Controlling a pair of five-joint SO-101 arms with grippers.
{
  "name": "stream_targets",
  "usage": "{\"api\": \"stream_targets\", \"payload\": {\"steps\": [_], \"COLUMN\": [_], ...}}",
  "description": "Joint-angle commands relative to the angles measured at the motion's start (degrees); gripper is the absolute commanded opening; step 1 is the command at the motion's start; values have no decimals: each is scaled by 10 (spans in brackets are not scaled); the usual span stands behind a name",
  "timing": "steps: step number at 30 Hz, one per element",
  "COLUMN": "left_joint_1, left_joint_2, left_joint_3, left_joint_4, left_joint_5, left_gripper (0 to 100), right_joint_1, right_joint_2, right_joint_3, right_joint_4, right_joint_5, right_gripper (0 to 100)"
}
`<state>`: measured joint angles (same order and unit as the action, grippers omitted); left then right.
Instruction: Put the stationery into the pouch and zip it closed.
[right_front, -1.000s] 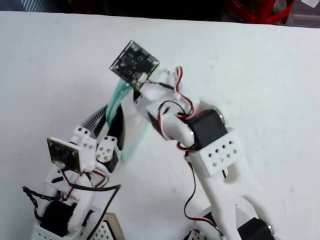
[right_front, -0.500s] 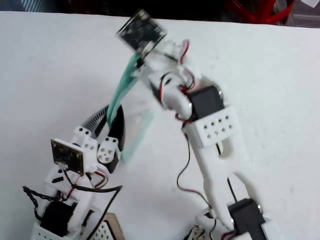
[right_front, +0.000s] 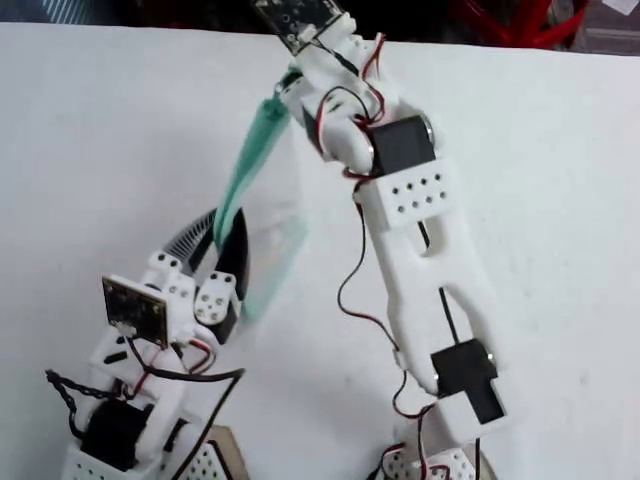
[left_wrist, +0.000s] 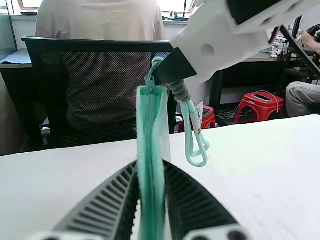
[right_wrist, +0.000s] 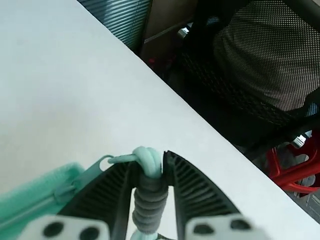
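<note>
The left gripper (left_wrist: 150, 169) occupies the foreground at frame centre. Its two dark ribbed fingers (left_wrist: 112, 200) are closed against both faces of the mint-green pouch (left_wrist: 150, 130). The pouch stands upright and edge-on, zipper seam facing the camera. At the pouch's far end, the right gripper (left_wrist: 169, 79) clamps the grey ribbed pull (left_wrist: 178, 91). A mint-green cord loop (left_wrist: 196, 142) hangs from the pull, just beside the pouch. The white table (left_wrist: 260, 170) spans mid-frame. In the background stand a black mesh chair (left_wrist: 90, 85) and a red stool (left_wrist: 260, 105).
</note>
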<state>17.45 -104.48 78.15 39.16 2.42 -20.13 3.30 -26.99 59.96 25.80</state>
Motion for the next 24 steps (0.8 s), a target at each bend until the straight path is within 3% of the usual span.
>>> {"api": "stream_targets", "payload": {"steps": [1, 5, 8, 13, 14, 19, 24], "left_joint_1": [11, 11, 11, 11, 10, 11, 10], "left_joint_2": [-2, -2, -2, -2, -2, -2, -2], "left_joint_3": [-3, -3, -3, 6, 13, 52, 43], "left_joint_4": [3, 3, 2, -16, -28, -83, -82], "left_joint_5": [-4, -4, -5, -5, -6, -44, -48], "left_gripper": [23, 23, 23, 23, 23, 23, 23], "right_joint_1": [66, 67, 60, 41, 41, 45, 118], "right_joint_2": [-2, -4, -19, -100, -121, -234, -320], "right_joint_3": [-59, -60, -67, -107, -116, -141, -54], "right_joint_4": [-3, 4, 82, 219, 248, 381, 382], "right_joint_5": [-6, -6, -7, -4, -2, 25, 26], "right_gripper": [18, 18, 43, 364, 390, 293, 259]}}
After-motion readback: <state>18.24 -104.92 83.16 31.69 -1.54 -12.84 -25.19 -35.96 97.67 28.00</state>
